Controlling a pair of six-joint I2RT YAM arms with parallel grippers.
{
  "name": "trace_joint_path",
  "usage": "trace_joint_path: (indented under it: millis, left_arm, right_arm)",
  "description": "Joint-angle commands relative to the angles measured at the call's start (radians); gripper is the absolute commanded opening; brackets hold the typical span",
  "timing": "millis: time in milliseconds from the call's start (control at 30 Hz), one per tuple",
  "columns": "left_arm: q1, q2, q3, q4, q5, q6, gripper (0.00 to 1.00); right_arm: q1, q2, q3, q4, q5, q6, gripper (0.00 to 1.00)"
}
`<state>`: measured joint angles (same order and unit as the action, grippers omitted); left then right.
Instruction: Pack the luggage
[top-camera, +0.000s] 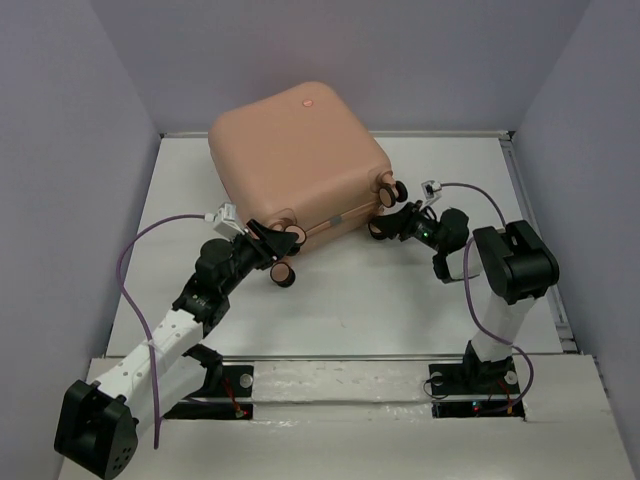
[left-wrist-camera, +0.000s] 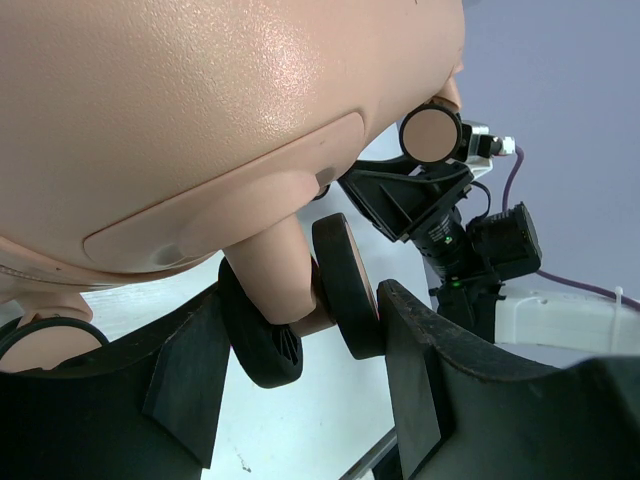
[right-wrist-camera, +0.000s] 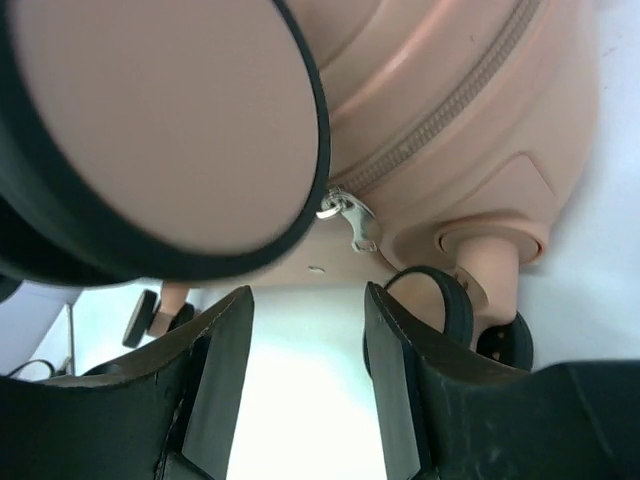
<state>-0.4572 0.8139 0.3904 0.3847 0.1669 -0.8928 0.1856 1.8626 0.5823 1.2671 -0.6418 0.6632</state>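
The peach-pink luggage (top-camera: 300, 160) lies closed and flat at the back middle of the white table (top-camera: 400, 300), dimple (top-camera: 306, 101) facing up. My left gripper (top-camera: 278, 248) is at its near left corner. In the left wrist view the gripper (left-wrist-camera: 300, 330) has a twin caster wheel (left-wrist-camera: 345, 285) between its fingers, and both fingers touch the wheels under the shell (left-wrist-camera: 180, 100). My right gripper (top-camera: 388, 226) is at the near right corner. In the right wrist view it (right-wrist-camera: 307, 300) is open and empty, just below the shell (right-wrist-camera: 470, 120) and its silver zipper pull (right-wrist-camera: 352, 218), with a caster (right-wrist-camera: 440, 300) beside its right finger.
Grey walls close in the table at the back and sides. A raised rim (top-camera: 505, 140) runs along the table's far and right edges. Purple cables (top-camera: 130, 270) loop off both wrists. The right arm's wrist (left-wrist-camera: 450, 230) shows beyond the caster in the left wrist view.
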Motion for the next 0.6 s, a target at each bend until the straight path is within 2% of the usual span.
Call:
trace_joint_path:
  millis: [0,300,567]
  left_arm:
    - [-0.011,-0.048,-0.007,0.062,0.057,0.109,0.06]
    - [-0.011,-0.078,-0.004,0.046,0.077,0.089,0.06]
    - [-0.011,-0.076,-0.024,0.055,0.092,0.051,0.06]
  right_arm:
    - [-0.009,-0.010,-0.048,0.451,-0.001,-0.068,0.55]
    - [-0.052,-0.034,-0.020,0.449,0.074,-0.152,0.58]
    - [-0.052,-0.013,0.088,0.451,0.013,-0.103,0.59]
